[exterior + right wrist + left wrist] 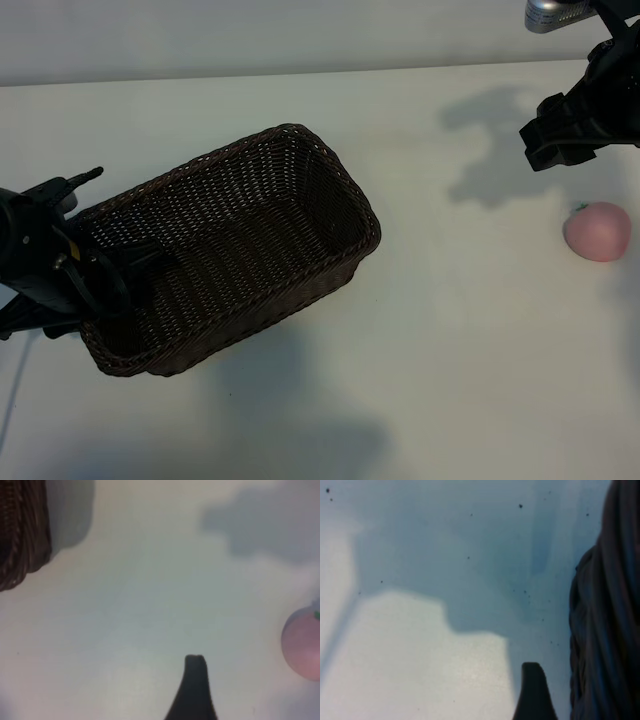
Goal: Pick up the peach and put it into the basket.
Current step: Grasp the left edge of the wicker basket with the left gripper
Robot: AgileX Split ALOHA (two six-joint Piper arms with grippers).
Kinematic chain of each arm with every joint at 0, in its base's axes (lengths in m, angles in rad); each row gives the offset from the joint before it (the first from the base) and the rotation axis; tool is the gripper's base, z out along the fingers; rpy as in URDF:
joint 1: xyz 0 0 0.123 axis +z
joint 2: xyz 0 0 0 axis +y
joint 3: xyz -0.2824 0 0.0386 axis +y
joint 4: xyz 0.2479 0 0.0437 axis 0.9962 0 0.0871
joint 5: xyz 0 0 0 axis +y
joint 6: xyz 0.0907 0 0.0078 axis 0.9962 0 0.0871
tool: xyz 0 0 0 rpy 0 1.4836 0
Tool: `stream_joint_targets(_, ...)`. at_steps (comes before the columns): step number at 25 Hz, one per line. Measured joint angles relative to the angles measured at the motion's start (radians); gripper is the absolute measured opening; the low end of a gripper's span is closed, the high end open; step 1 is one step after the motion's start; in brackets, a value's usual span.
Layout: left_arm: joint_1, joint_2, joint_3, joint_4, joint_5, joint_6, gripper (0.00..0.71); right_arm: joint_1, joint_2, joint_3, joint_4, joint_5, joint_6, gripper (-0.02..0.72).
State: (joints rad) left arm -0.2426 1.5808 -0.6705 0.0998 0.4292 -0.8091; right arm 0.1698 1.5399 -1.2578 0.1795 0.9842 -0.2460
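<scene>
Nothing accomplished: the peach (598, 231) lies on the table (470, 340), below and clear of the right gripper (560, 135) whose jaws stand apart, empty; the left gripper (95, 280), jaws spread at the basket (240, 240) end wall; pickup and placement outstanding.

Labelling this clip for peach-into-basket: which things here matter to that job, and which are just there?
Job:
- peach, on the table
- basket, no fruit inside
- right end effector, near the peach
- left end effector, at the basket's end wall

Just there:
- table
</scene>
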Motion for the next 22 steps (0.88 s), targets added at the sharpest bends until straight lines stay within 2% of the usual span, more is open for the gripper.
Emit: stream_joint_targets(22, 0.000, 0.020, 0.000, -0.010, -0.009, 0.013, 0.509, 0.000, 0.000, 0.000, 0.001, 0.000, 0.000, 0.593)
